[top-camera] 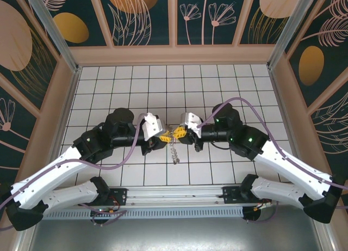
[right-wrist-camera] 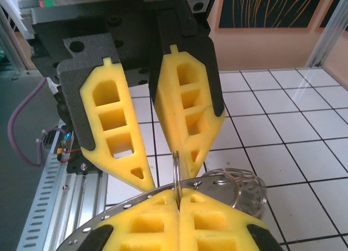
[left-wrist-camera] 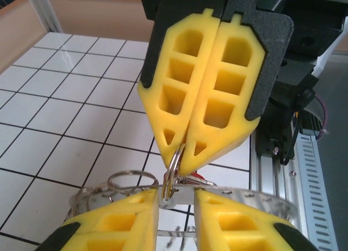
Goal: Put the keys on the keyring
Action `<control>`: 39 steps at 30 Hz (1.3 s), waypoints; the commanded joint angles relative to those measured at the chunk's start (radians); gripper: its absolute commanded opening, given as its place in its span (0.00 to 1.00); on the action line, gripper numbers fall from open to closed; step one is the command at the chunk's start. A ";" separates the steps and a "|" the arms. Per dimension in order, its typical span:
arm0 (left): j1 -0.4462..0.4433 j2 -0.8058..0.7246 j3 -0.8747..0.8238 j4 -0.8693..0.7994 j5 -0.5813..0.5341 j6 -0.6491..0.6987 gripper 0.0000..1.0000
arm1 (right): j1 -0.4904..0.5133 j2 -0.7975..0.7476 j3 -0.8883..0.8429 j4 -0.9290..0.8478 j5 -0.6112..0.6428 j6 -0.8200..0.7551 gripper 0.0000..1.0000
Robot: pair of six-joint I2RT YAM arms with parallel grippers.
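Meeting tip to tip at the centre of the white tiled table [top-camera: 109,82], the left gripper [top-camera: 161,135] and right gripper [top-camera: 180,134] face each other in the top view. The coiled metal of the keyring [top-camera: 174,150] trails from their meeting point toward 6 o'clock.

From the left wrist, the right gripper [left-wrist-camera: 182,161] comes down from 12 o'clock with its yellow fingers pressed together on a small ring [left-wrist-camera: 173,165], which stands upright on edge. The left gripper's [left-wrist-camera: 176,201] own fingers sit at 6 o'clock, parted by a narrow gap with the ring's lower end in it; whether they touch the ring cannot be told. The keyring's [left-wrist-camera: 266,199] silvery arc runs across just behind them, and the red head of the key [left-wrist-camera: 200,180] shows at the small ring's 3 o'clock.

From the right wrist, the right gripper [right-wrist-camera: 178,199] is clamped on the small ring [right-wrist-camera: 176,166]. The left gripper [right-wrist-camera: 163,172] hangs from 12 o'clock, fingers apart around the ring's top. More loose rings [right-wrist-camera: 225,180] lie at 3 o'clock.
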 commanded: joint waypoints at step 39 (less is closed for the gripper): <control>-0.004 -0.085 -0.081 0.346 0.163 -0.104 0.00 | 0.021 -0.002 0.005 0.023 -0.035 0.014 0.21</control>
